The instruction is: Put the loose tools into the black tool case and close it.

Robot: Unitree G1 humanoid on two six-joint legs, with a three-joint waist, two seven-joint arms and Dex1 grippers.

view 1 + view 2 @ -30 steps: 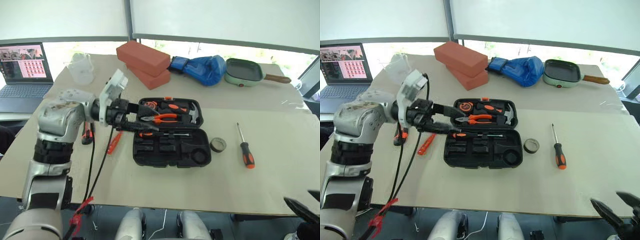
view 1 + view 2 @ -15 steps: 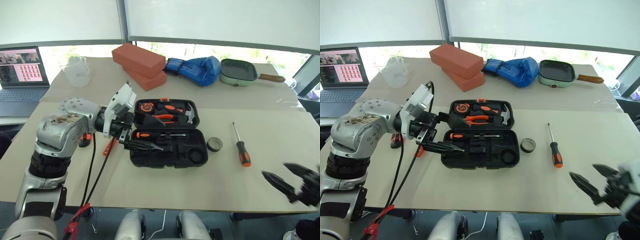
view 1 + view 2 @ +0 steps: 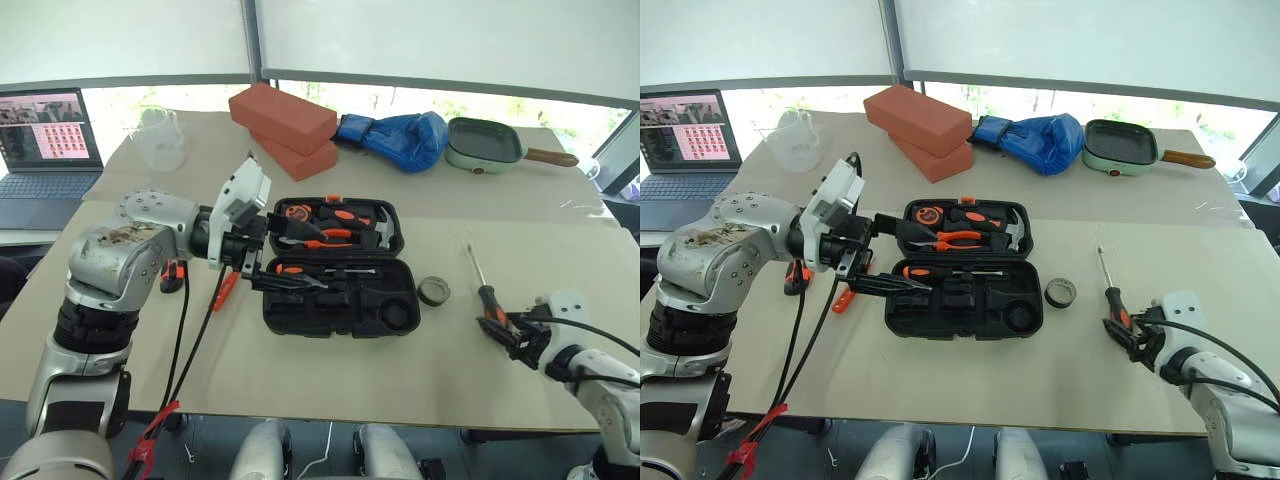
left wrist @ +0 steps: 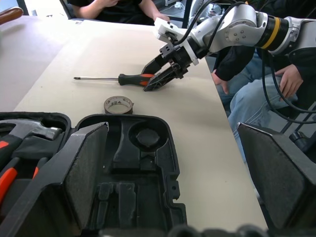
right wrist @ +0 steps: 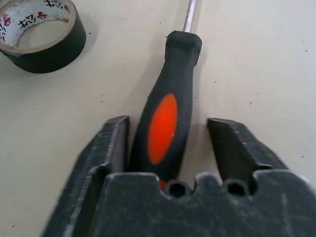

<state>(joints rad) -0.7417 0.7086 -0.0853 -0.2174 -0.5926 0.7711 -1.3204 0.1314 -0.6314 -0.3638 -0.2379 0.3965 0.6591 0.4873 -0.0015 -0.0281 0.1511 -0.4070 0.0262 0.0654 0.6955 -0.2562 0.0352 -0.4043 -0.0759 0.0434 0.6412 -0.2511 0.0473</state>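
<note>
Right gripper (image 3: pixel 506 330): on the table (image 3: pixel 330 375) at about 4 o'clock, fingers part-open astride the handle of the screwdriver (image 3: pixel 487 297); one finger touches it, the other stands apart.
Screwdriver: lies flat, shaft pointing to 12 o'clock.
Tape roll (image 3: pixel 434 291): just beside the screwdriver, at its 9 o'clock.
Black tool case (image 3: pixel 335 272): centre of the table, lid open.
Left gripper (image 3: pixel 283 262): fingers wide apart, empty, over the case's 9 o'clock edge.

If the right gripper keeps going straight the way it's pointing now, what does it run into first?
The right gripper already straddles the screwdriver's handle, so going on it would most likely slide along the handle towards the steel shaft. The tape roll lies off to one side, apparently out of that line.
</note>
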